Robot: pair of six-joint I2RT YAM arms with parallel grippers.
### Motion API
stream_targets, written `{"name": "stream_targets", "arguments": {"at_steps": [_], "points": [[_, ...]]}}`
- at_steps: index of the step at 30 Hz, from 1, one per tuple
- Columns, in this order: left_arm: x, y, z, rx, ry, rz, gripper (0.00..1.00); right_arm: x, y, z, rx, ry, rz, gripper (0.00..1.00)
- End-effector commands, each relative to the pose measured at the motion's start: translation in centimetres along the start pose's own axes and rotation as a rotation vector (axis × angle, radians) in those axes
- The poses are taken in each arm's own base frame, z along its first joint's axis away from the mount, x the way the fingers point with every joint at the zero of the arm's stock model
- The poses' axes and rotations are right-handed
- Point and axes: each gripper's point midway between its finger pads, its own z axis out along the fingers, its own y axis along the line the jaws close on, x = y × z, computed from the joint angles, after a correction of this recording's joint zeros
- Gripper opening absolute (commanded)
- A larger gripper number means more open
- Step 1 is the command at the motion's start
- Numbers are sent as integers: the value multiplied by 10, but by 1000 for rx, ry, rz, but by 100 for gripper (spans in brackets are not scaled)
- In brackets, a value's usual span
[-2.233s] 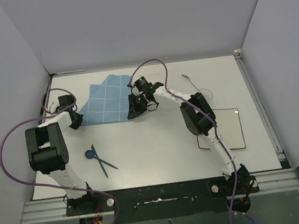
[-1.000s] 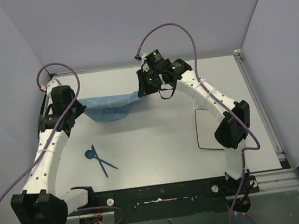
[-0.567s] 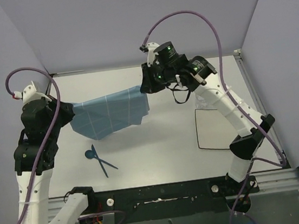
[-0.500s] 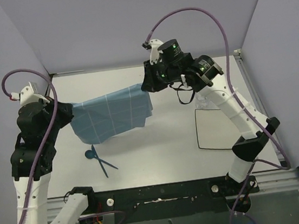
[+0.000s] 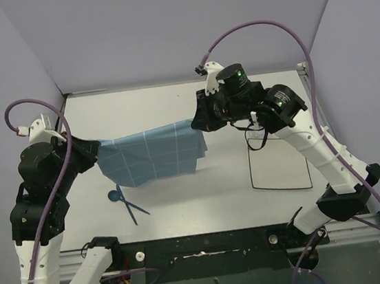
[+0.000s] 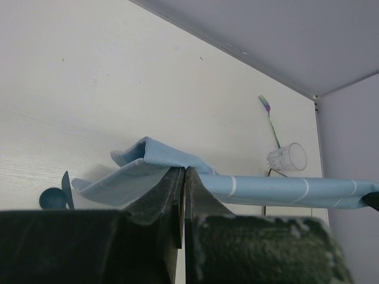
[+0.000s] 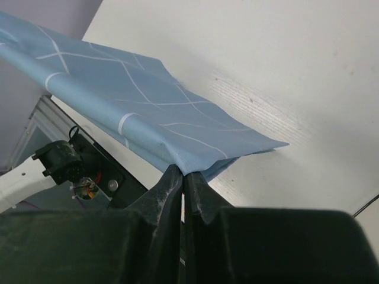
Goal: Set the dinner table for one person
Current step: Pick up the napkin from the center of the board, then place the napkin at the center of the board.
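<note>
A blue mat with a white grid hangs stretched in the air above the white dinner table. My left gripper is shut on its left corner, and my right gripper is shut on its right corner. In the left wrist view the mat runs rightward from the shut gripper. Seen from the right wrist, the folded mat corner sits pinched in the gripper.
A blue spoon and a dark blue utensil lie on the table under the mat's left part. A black-outlined rectangle is marked at the right. A clear glass and a fork lie at the far right.
Both arms have raised the mat off the far table and carried it nearer and to the right. It now hangs spread between them.
</note>
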Motion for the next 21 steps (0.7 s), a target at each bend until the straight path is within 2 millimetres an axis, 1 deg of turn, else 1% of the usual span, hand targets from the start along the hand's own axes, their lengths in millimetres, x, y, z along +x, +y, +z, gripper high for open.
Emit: {"name": "stream_targets", "arguments": {"at_steps": [1,7,12,16,21], "points": [[-18,29,-2,-139,-104,32,0,0,-32,-12,157,-60,10,0],[-11,28,8,-133,-75,24,0,11,-26,-3,144,-32,10,0],[-14,24,8,-120,-76,25,0,16,-22,-15,147,-31,12,0],[-16,21,-1,-104,-85,27,0,23,-22,-30,171,-37,14,0],[-16,17,-22,-79,-86,33,0,39,-19,-50,190,-46,20,0]]}}
